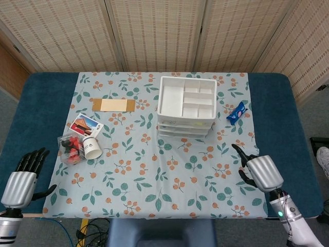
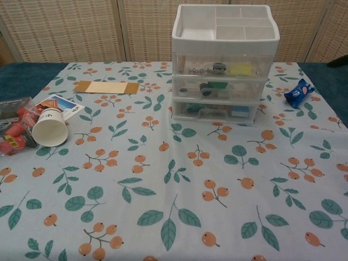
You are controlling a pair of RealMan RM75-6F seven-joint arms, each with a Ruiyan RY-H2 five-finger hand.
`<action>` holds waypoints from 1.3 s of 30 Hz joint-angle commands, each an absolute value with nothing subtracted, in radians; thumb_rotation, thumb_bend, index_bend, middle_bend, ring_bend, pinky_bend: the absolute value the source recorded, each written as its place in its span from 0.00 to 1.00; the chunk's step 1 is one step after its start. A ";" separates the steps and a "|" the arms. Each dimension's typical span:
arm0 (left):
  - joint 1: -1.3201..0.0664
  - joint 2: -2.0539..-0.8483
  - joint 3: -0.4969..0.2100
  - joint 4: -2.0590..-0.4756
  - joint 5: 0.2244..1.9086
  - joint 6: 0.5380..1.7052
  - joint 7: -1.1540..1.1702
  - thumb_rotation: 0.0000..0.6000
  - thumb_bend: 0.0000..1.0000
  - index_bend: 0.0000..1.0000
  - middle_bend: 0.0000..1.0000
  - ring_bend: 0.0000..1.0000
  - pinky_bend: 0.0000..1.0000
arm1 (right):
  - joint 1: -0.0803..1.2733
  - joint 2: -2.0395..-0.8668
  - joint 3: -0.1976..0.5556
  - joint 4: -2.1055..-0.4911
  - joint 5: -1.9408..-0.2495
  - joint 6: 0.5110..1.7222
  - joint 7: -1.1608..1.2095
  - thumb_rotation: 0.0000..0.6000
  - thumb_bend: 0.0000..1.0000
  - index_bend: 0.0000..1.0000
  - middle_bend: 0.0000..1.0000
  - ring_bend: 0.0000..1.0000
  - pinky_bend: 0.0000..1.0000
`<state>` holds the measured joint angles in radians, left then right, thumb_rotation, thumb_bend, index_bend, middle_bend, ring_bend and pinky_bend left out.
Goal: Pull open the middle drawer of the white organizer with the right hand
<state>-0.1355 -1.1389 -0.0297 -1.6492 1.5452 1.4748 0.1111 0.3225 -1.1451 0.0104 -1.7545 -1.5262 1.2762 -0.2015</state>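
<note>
The white organizer (image 1: 186,105) stands on the floral cloth at the back centre, its top tray divided into compartments. In the chest view its three clear drawers (image 2: 219,68) face me, all closed, and the middle drawer (image 2: 219,88) holds small dark and green items. My right hand (image 1: 262,172) hovers near the cloth's front right corner, well in front of and to the right of the organizer, holding nothing, fingers apart. My left hand (image 1: 23,180) hovers at the table's front left corner, fingers stretched out and empty.
A blue snack packet (image 1: 237,112) lies just right of the organizer. On the left are a tipped paper cup (image 1: 92,147), a clear box of red items (image 1: 71,146), a picture card (image 1: 86,125) and a brown cardboard strip (image 1: 113,105).
</note>
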 commanded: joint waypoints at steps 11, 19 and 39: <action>-0.129 -1.132 -0.032 -1.636 1.540 1.482 0.089 1.00 0.17 0.05 0.06 0.06 0.08 | 0.506 -1.294 0.128 -1.701 -1.340 0.974 0.118 1.00 0.59 0.00 0.74 0.87 1.00; -0.128 -1.131 -0.032 -1.631 1.538 1.481 0.084 1.00 0.17 0.05 0.06 0.06 0.08 | 0.564 -1.362 0.185 -1.628 -1.262 0.898 0.215 1.00 0.59 0.00 0.74 0.87 1.00; -0.117 -1.130 -0.032 -1.609 1.520 1.485 0.072 1.00 0.17 0.05 0.06 0.06 0.08 | 0.706 -1.500 0.261 -1.468 -1.171 0.776 0.248 1.00 0.60 0.00 0.74 0.87 1.00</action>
<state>-0.1171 -1.1300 -0.0324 -1.6093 1.5204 1.4849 0.0718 0.7044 -1.4967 0.2588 -1.4710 -1.1732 0.7776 0.2493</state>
